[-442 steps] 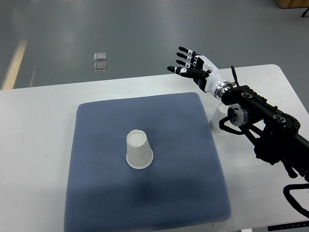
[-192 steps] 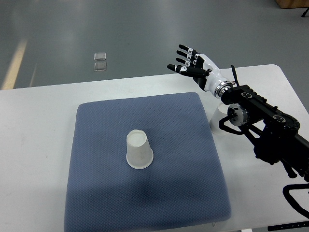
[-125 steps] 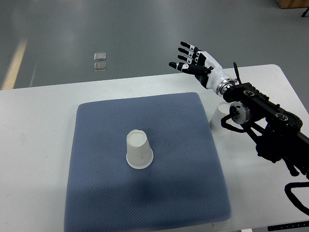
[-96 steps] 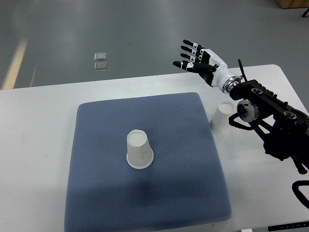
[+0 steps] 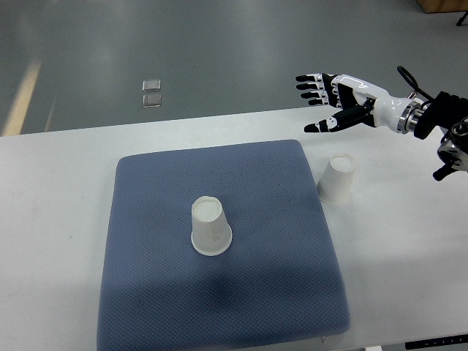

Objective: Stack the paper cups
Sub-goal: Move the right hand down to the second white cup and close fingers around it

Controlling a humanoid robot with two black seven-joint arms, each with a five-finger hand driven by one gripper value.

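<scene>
1. The fingers (image 5: 313, 83) of the right hand (image 5: 338, 92) are spread wide and hold nothing; the thumb points down and toward the table, the other four reach out level toward the picture's left. The hand hangs in the air over the far edge of the table (image 5: 58, 219), near its far right corner, on an arm entering from the right edge.

2. Nearest to it is the cup off the pad (image 5: 336, 178). It stands upside down, base up, on bare tabletop just beside the right edge of the blue pad (image 5: 219, 300), close to the pad's far right corner. It lies below the fingers and nearer the robot. Its long axis is nearly upright, leaning slightly.

3. The cup on the pad (image 5: 210, 226) also stands inverted, near the pad's middle, well apart from the first cup and from the hand.

4. The left hand is out of view, so the right is the only one placed to act. I judge the next move needs it to drop and draw back onto the near cup's sides.

5. The pad is textured cloth on a white table; beyond the far edge is grey floor bearing two small pale squares (image 5: 152, 93).
</scene>
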